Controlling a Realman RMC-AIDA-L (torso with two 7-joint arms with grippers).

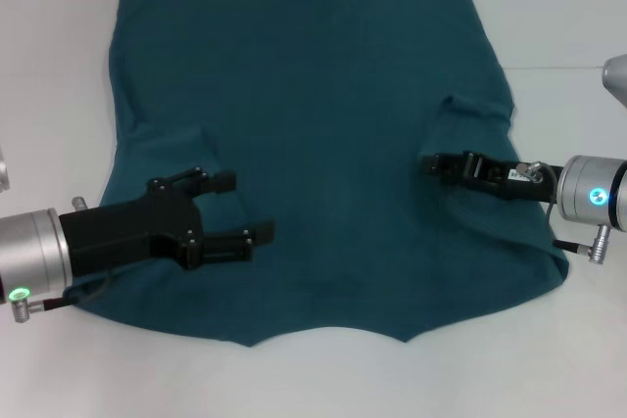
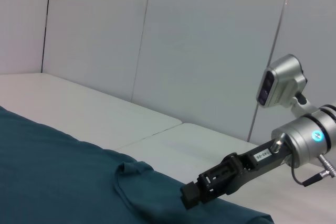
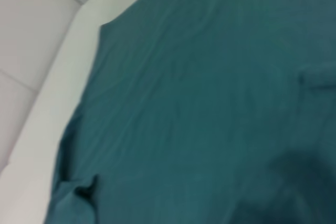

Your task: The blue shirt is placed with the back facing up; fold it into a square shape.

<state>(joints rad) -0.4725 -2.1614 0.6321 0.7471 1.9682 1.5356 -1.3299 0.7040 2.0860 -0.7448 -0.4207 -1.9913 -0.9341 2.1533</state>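
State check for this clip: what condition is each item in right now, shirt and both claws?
blue shirt: spread flat on the white table, plain side up, sleeves tucked inward, not yet folded square.
left claw: open, over the shirt near its left sleeve, holding nothing.
right claw: partly open, low over the shirt by its right sleeve fold.

The blue shirt point(image 1: 323, 124) lies spread flat on the white table point(image 1: 558, 17). The left gripper point(image 1: 240, 209) hovers over its near left, jaws apart. The right gripper point(image 1: 431, 165), partly open, sits at the right.
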